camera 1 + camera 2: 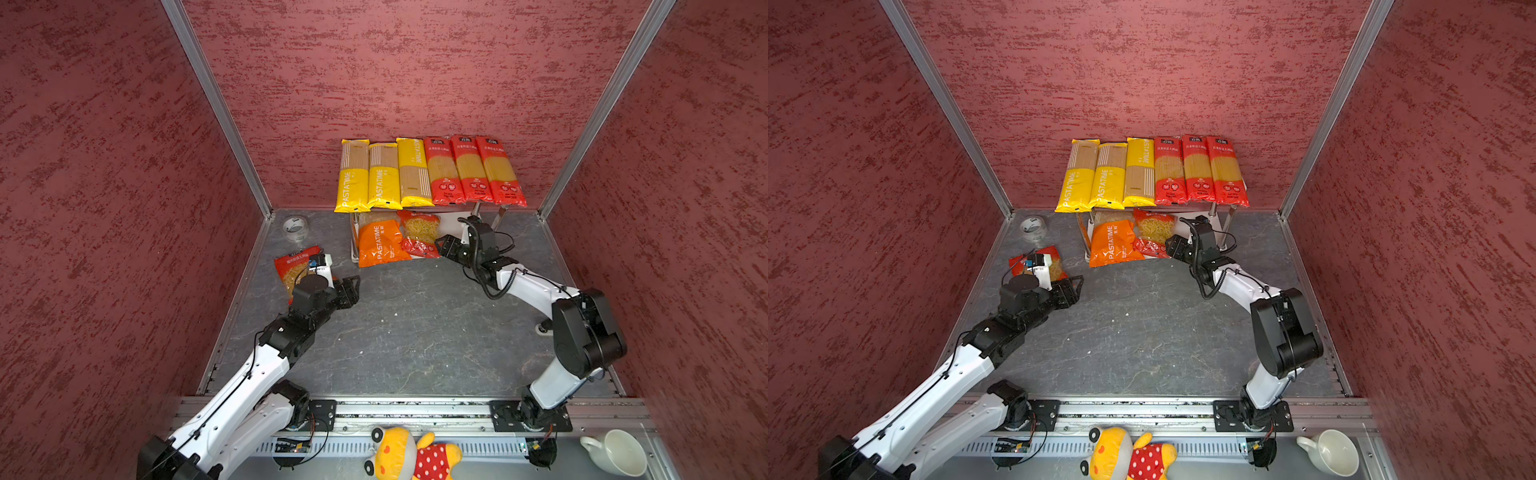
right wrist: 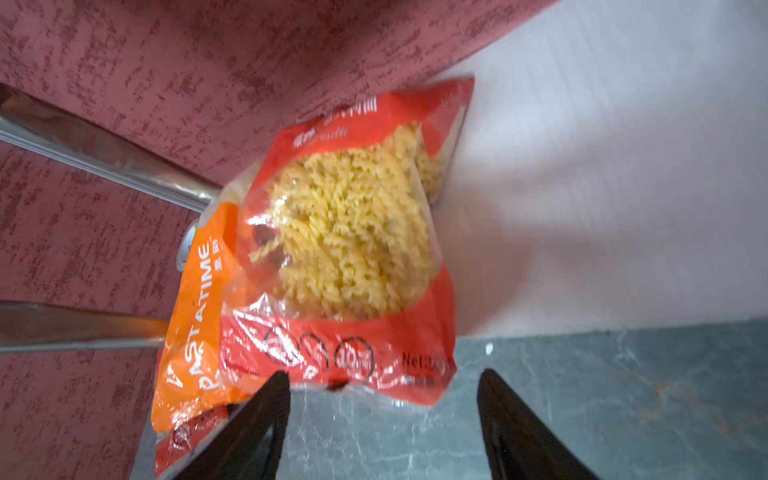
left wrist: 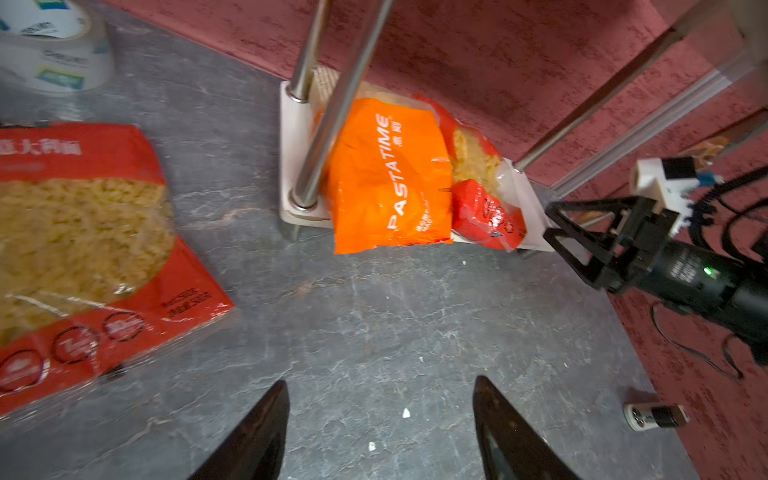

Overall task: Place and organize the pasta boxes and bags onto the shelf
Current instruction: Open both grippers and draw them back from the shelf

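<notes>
Red textured walls close in a grey worktop [image 1: 395, 324]. The right gripper [image 2: 382, 374] hangs at the front of the shelf [image 2: 582, 166], well above its lower board. Its jaws are wide and empty, with the tips just short of the shelved red bag [image 2: 345, 249]. That bag touches the orange bag [image 1: 380, 245] beside it, and both overhang the board's front edge.

The left gripper [image 3: 380, 380] is spread wide too, holding nothing. It sits over bare worktop just beside the loose red bag [image 1: 297, 270], which lies flat near the left wall with a tape roll [image 1: 296, 227] behind it. Up top, the yellow packs [image 1: 384, 176] and red packs [image 1: 473, 170] lie side by side and fill the board.

Only the loose bag looks left to shelve, so fetching it seems the step in hand. The left gripper must turn onto it, pinch an edge and carry it between the chrome legs. The free board lies right of the shelved bags, so the right arm should probably clear out first.
</notes>
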Robot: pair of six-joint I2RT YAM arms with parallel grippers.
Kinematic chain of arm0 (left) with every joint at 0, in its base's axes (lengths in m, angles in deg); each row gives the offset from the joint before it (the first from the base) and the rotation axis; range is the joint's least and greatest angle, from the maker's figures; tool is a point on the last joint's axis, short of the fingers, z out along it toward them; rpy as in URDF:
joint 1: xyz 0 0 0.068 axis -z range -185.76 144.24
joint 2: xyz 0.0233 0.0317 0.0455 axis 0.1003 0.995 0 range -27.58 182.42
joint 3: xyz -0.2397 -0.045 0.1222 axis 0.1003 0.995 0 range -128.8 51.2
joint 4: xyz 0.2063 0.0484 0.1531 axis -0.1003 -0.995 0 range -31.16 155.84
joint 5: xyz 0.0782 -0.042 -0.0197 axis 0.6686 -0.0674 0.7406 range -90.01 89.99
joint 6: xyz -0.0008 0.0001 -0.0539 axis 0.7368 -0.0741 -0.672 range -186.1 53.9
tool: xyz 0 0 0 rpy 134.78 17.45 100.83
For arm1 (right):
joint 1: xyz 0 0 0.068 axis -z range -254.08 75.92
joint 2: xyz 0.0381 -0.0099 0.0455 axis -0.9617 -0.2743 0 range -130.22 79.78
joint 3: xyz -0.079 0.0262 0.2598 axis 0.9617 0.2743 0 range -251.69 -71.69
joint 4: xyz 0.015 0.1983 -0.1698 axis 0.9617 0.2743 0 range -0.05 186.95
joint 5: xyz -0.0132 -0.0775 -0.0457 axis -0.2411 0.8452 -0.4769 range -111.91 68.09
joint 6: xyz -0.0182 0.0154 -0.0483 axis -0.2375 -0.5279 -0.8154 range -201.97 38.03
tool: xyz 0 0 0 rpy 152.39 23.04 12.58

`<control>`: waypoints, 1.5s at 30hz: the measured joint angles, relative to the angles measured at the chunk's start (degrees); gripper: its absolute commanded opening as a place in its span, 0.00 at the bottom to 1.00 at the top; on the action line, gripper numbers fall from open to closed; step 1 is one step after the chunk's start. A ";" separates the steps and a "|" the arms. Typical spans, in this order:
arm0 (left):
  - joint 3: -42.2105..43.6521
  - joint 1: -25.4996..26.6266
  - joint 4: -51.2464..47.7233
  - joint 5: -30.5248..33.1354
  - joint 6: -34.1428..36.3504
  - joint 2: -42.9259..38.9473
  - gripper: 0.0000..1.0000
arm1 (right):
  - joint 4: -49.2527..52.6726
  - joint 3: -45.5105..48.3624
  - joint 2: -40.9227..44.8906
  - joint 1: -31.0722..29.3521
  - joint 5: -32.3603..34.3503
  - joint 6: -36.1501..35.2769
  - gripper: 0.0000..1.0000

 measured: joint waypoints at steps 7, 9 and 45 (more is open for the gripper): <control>0.26 -9.53 -5.14 -0.76 -0.72 -0.02 0.71 | -0.44 8.15 5.75 -4.90 1.20 3.78 0.72; 0.66 -12.63 -5.75 -1.53 -1.36 0.07 0.73 | -0.44 9.73 6.97 -6.86 2.08 5.09 0.72; 6.67 -37.62 -7.41 -16.68 -9.16 5.77 0.78 | -5.70 -13.11 -22.23 -38.75 6.32 13.42 0.62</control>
